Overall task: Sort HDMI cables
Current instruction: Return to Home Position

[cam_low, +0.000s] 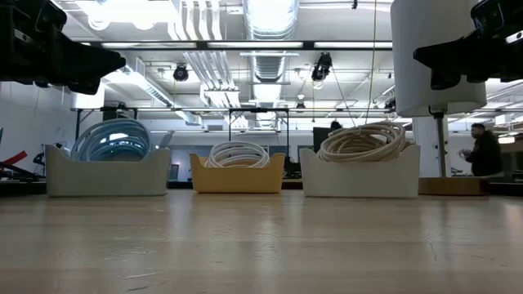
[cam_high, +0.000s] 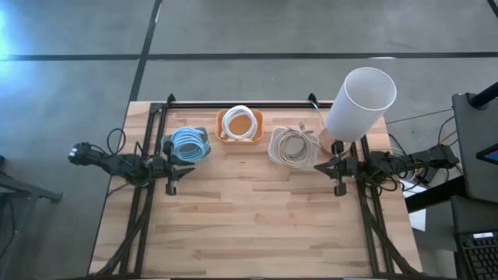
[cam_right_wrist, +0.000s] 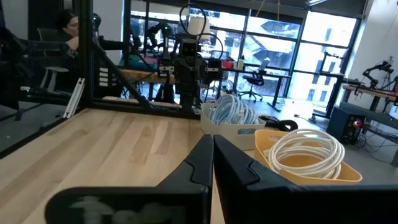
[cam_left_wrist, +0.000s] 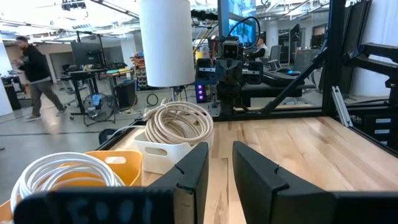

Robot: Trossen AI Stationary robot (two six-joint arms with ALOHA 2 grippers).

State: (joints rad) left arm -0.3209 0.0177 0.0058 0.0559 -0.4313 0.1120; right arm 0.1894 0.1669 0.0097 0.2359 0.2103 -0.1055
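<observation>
Evidently three bins (cam_low: 106, 181), blue coils (cam_high: 189, 143), white coils (cam_high: 240, 122), tan coils (cam_high: 294, 145), counts unclear

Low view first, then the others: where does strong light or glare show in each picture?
Low view: ceiling lights blaze, leaving the left gripper and right gripper as dark shapes. High view: a glare patch on the floor, top-left corner. Right wrist view: bright windows behind the table. Left wrist view: the table is evenly lit.
</observation>
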